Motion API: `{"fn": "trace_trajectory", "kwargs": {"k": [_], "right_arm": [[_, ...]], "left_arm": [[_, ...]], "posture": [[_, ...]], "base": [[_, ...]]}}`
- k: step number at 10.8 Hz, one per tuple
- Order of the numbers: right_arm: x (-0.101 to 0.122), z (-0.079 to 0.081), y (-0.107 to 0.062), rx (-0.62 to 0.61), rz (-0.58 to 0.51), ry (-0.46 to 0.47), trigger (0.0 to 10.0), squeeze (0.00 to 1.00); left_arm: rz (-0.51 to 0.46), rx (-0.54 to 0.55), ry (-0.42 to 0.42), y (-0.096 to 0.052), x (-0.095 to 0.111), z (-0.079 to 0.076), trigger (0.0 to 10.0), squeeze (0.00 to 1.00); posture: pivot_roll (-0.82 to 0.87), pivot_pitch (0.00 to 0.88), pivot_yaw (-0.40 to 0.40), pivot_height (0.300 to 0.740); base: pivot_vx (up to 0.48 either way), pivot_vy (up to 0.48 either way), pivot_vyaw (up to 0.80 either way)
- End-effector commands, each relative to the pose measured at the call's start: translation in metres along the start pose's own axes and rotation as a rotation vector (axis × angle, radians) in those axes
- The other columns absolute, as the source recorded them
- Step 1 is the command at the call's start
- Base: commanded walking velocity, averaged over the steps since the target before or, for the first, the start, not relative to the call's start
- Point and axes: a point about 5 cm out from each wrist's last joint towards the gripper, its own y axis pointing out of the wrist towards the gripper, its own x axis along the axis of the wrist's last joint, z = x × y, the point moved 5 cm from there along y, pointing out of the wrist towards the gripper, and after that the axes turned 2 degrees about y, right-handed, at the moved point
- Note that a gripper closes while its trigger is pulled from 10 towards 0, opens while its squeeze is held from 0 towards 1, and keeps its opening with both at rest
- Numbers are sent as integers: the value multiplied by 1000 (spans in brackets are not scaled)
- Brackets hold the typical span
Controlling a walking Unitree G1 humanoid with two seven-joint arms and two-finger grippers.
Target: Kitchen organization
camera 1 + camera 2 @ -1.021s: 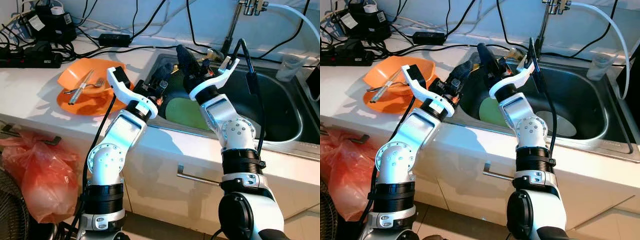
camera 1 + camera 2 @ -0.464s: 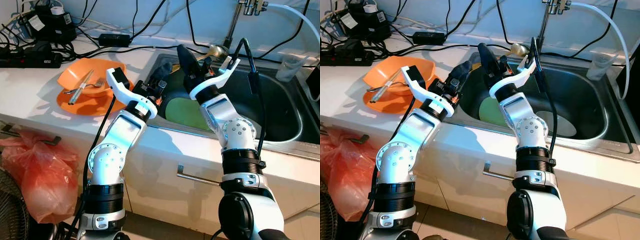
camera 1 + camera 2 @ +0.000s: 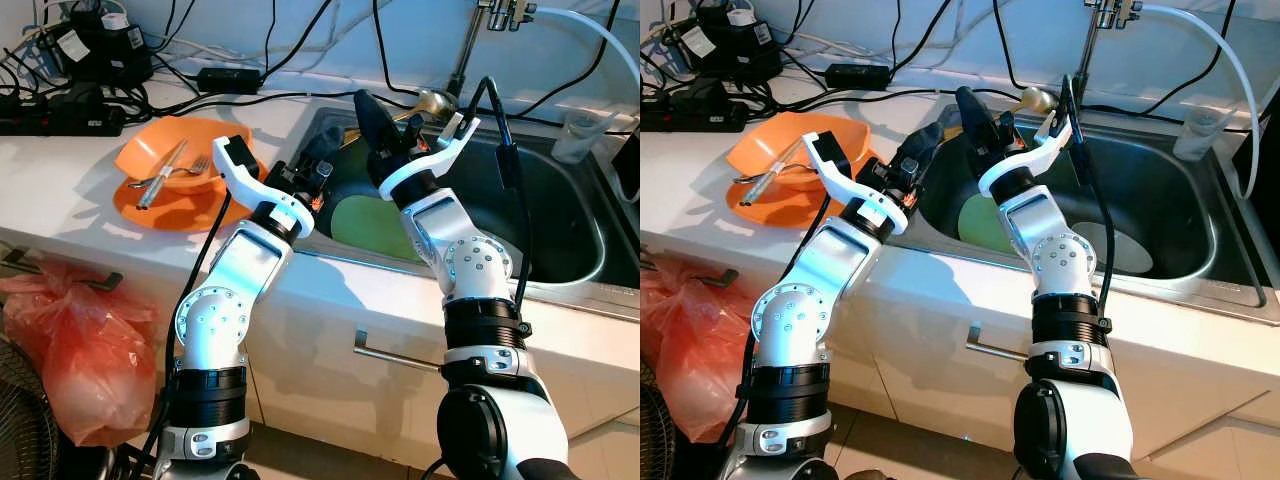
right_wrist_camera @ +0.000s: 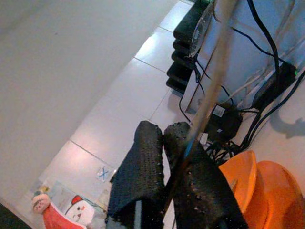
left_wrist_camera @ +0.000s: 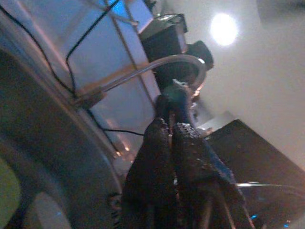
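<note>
We record the right gripper raised over the left rim of the sink, its jaws closed on the thin handle of a brass-coloured ladle, whose rounded bowl shows behind the wrist, near the foot of the tap; in the right wrist view the handle runs up between the two black fingers. We record the left gripper just beside it, at the sink's left edge, jaws closed on the end of the ladle's handle; the left wrist view shows its fingers meeting at the tips. Below both grippers, inside the sink, lies a green plate, and further right a pale plate rests on the basin floor. On the counter to the left of the sink we note an orange bowl set on an orange plate, with a fork and a second utensil lying in the bowl. Behind these, black cables and power strips crowd the back of the counter. A clear cup stands at the sink's far right corner. Below the counter hangs an orange plastic bag.
</note>
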Motion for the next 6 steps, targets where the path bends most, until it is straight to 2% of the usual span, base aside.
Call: {"fn": "trace_trajectory", "kwargs": {"k": [1,4,6], "right_arm": [[-10,4,1,16,8,1,10000,0],[-10,2,0,10,7,-7,10000,0],[-9,1,1,8,6,-16,10000,0]], "left_arm": [[34,-6,1,6,-9,-7,10000,1000],[102,-75,13,0,-18,-16,10000,1000],[118,-84,20,-1,-20,-16,10000,1000]], "posture": [[74,0,-5,740],[78,0,1,740],[79,0,1,740]], "base": [[0,0,0],[0,0,0],[0,0,0]]}}
